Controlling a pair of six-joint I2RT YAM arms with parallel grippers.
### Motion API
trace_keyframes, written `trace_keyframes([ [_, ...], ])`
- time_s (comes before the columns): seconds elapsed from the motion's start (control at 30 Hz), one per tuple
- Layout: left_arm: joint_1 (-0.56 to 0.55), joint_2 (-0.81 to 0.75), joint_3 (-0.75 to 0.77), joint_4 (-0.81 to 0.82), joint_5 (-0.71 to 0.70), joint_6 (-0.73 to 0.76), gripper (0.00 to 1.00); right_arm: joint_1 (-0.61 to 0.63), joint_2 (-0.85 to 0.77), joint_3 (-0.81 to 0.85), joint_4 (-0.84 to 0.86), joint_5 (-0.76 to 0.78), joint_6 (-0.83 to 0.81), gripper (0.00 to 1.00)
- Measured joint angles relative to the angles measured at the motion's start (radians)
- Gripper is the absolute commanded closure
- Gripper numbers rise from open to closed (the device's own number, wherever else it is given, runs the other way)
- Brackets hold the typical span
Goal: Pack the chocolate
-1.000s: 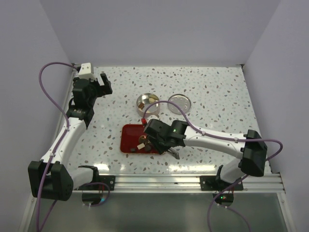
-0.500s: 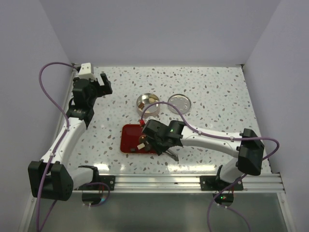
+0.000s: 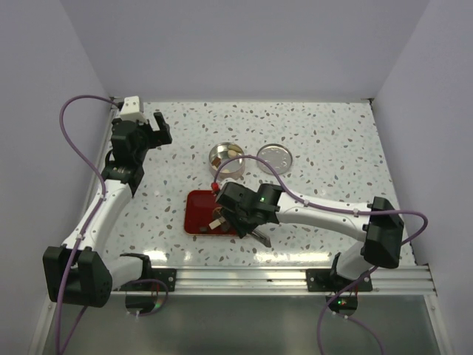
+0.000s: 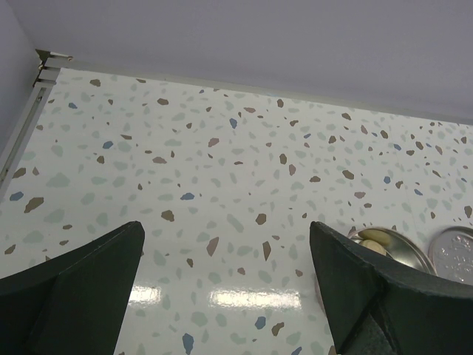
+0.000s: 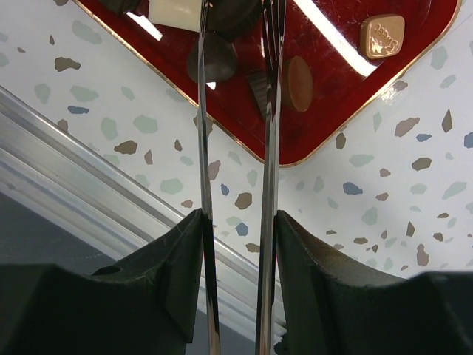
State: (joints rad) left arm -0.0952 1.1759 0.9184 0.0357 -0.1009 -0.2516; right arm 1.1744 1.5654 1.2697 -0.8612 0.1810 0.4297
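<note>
Right wrist: right gripper (image 5: 236,225) clamped on tweezers (image 5: 270,177), tips over chocolate (image 5: 381,35) on red tray (image 5: 347,103), top of frame
Top external: more pieces in tin (image 3: 226,157), centre
Left wrist: left gripper (image 4: 225,251) jaws apart, empty

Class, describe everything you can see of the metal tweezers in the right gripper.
The tweezers are two long, thin, shiny metal blades, side by side with a gap between them. The right gripper holds them, one blade against each of its jaws. They reach out over the red tray, above dark chocolate pieces; their tips leave the picture.
</note>
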Motion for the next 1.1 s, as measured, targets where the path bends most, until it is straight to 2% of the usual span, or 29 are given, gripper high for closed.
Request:
trace_keyframes([
  [0.13, 0.000, 0.000, 0.000, 0.000, 0.000, 0.000, 0.00, 0.004, 0.011, 0.000, 0.000, -0.002, 0.000, 0.56],
  [0.33, 0.000, 0.000, 0.000, 0.000, 0.000, 0.000, 0.00, 0.004, 0.050, 0.000, 0.001, -0.016, 0.002, 0.64],
  [0.43, 0.000, 0.000, 0.000, 0.000, 0.000, 0.000, 0.00, 0.004, 0.062, 0.000, 0.000, -0.015, 0.005, 0.66],
  [0.6, -0.002, 0.000, 0.000, 0.000, 0.000, 0.000, 0.00, 0.004, 0.063, 0.016, -0.012, 0.009, 0.003, 0.66],
  [0.9, -0.004, 0.000, 0.000, 0.000, 0.000, 0.000, 0.00, 0.003, 0.066, 0.147, -0.035, 0.087, -0.030, 0.66],
  [1.1, -0.004, 0.000, 0.000, 0.000, 0.000, 0.000, 0.00, 0.003, 0.066, 0.156, -0.058, 0.097, -0.037, 0.60],
])
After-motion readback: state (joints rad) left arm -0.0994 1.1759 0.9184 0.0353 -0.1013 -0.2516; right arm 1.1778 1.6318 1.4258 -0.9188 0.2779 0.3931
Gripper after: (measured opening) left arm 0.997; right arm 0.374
